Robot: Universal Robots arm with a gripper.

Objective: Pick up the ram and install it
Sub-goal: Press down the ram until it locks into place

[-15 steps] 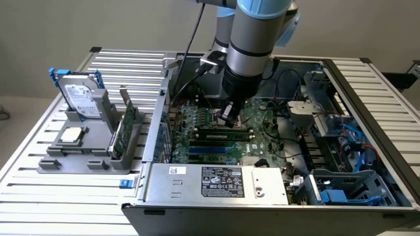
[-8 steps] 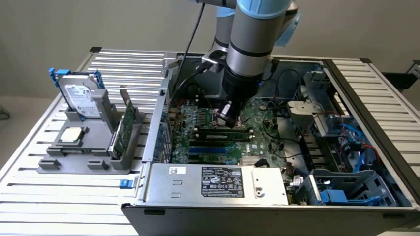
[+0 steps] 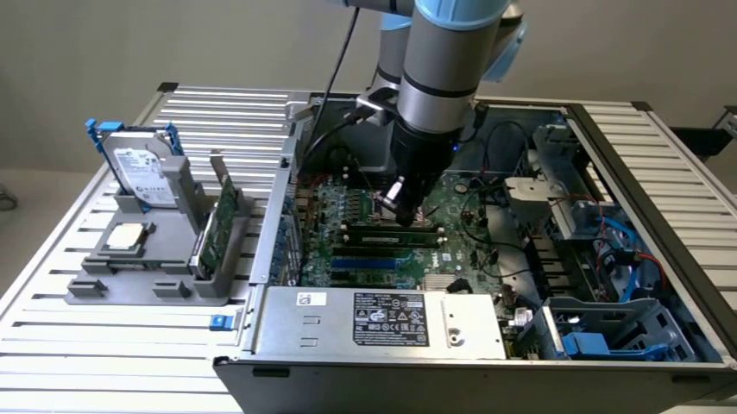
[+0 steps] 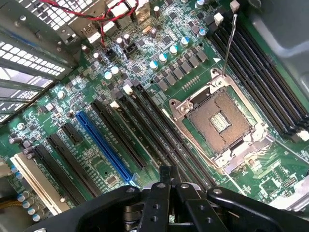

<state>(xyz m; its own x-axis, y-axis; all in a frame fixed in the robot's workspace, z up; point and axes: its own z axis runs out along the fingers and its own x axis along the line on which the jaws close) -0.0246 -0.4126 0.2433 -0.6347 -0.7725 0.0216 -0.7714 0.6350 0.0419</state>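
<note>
My gripper (image 3: 403, 217) reaches down into the open computer case (image 3: 645, 172) and stands low over the green motherboard (image 3: 467, 250). Its fingers are shut together with nothing visible between them. A narrow green ram (image 3: 433, 229) lies along the black memory slots directly under the fingertips; I cannot tell whether they touch it. In the wrist view the gripper (image 4: 167, 175) points at the row of long black slots (image 4: 149, 121) beside the open CPU socket (image 4: 219, 118).
A grey holder (image 3: 150, 280) at the exterior view's left carries a silver hard drive (image 3: 144, 177) with blue rails and an upright green expansion card (image 3: 219, 228). The power supply (image 3: 381, 319) fills the left and middle of the case front. A blue slot (image 4: 104, 145) and red wires (image 4: 91, 14) lie nearby.
</note>
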